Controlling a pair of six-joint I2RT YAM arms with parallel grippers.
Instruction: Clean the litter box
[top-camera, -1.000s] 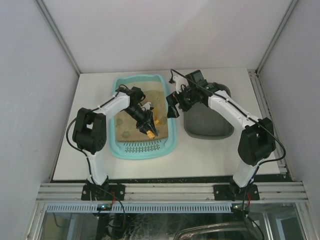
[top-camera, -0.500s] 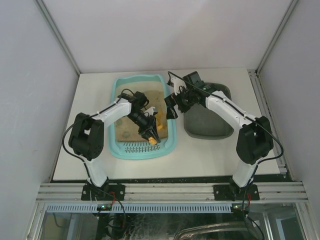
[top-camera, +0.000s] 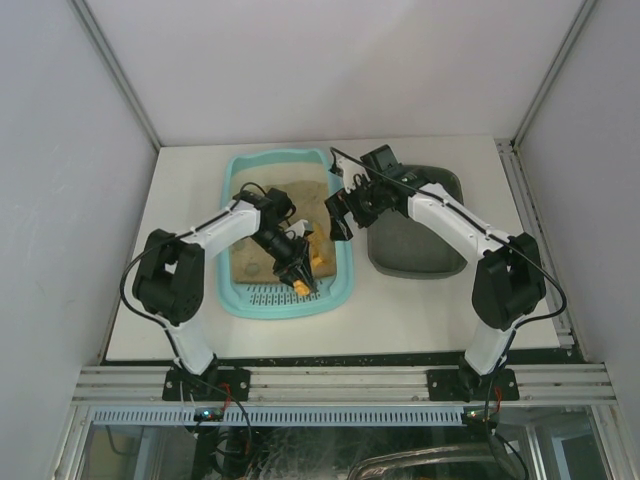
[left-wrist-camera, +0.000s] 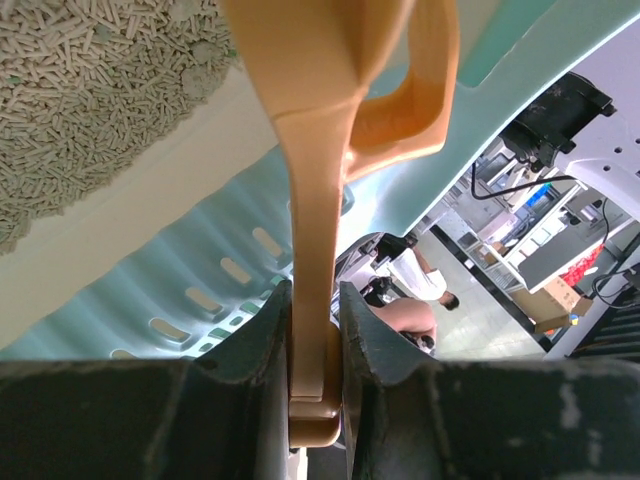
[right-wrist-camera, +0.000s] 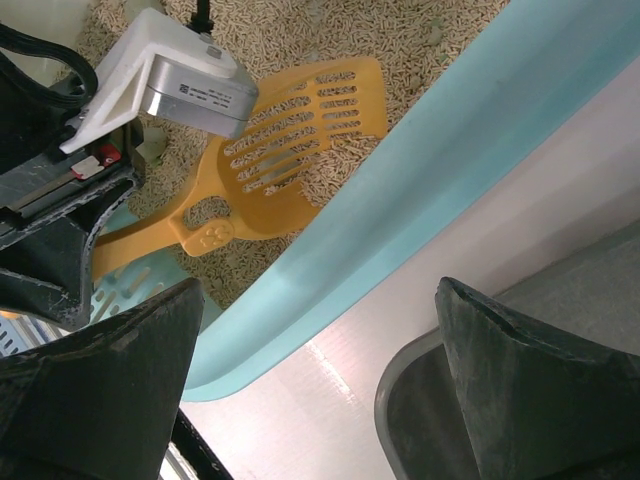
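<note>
- My left claw (left-wrist-camera: 315, 300) is clenched on the handle of the orange slotted litter scoop (right-wrist-camera: 290, 140). The handle runs straight out ahead of the fingertips.
- Over the last second this claw has slid the scoop back along the litter box (top-camera: 235, 165), towards its slotted grate (left-wrist-camera: 230, 270). The grate now sits just below and left of the claw.
- The scoop head lies flat on the litter pellets (right-wrist-camera: 300, 30), close to the wall nearest my right claw (right-wrist-camera: 315, 330). A few pellets sit in its slots, and I cannot make out any clump.
- My right claw is released, jaws wide, grasping nothing. It has barely moved and still hangs over the strip of counter (right-wrist-camera: 480, 200) at the box's rim, the dark grey tray behind it.
- I read this as a sifting pass under way, with nothing carried across to the tray yet. The right claw looks placed to steady the box.
</note>
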